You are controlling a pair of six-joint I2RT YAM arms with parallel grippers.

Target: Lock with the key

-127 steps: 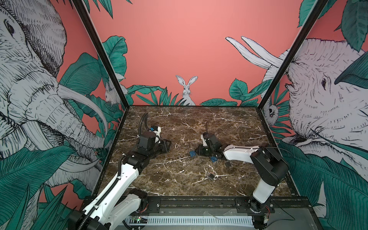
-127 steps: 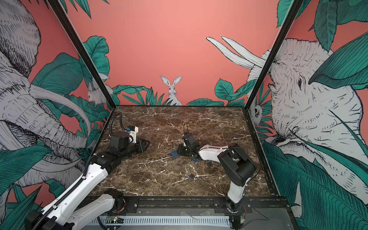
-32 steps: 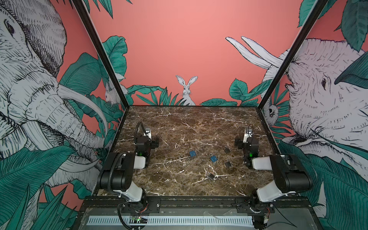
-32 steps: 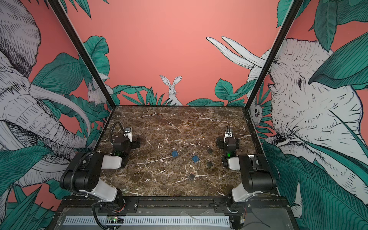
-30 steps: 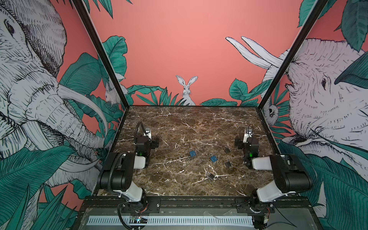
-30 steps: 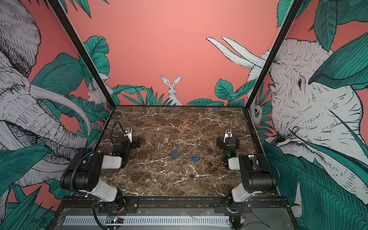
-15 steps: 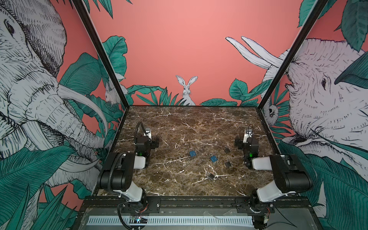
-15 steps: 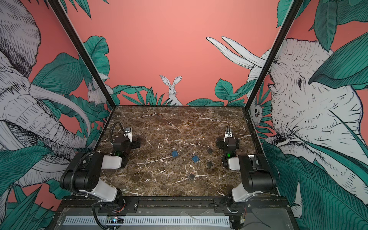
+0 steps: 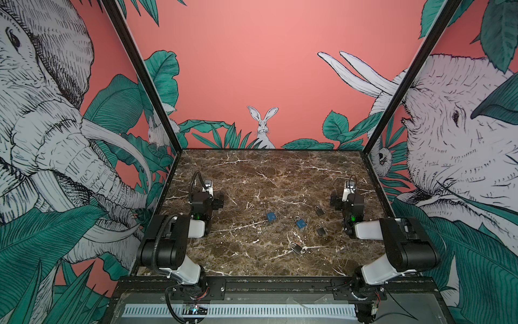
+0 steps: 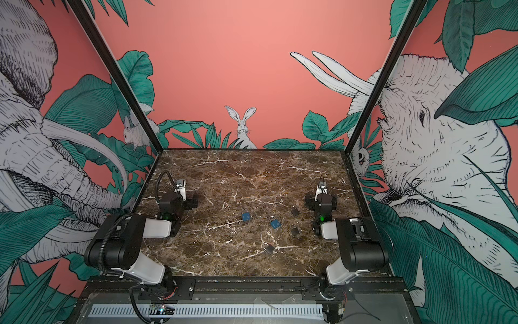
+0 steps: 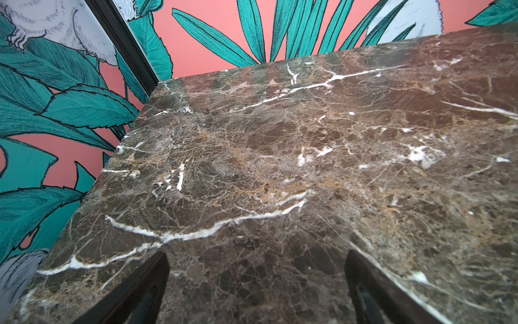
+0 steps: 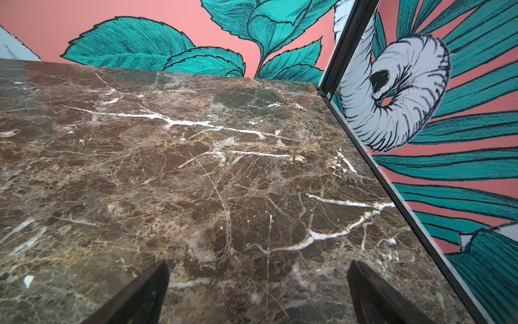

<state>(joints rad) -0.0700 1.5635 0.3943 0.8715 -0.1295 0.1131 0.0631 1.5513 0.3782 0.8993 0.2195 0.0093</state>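
Left pincer (image 11: 256, 254) spread wide, empty, right pincer (image 12: 259, 264) likewise

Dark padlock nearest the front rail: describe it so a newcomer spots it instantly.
On the brown marble tabletop, find the five small padlocks scattered right of centre. The one meant is the dark padlock lying alone closest to the front rail. It is not one of the blue padlocks, and the other two dark padlocks lie farther back.

I read this as a robot test cell, probably a lab: marble-look tabletop (image 9: 266, 168) boxed by jungle-print panels (image 9: 252, 56), black frame posts (image 9: 140, 73), mounting rail (image 9: 280, 286) in front.
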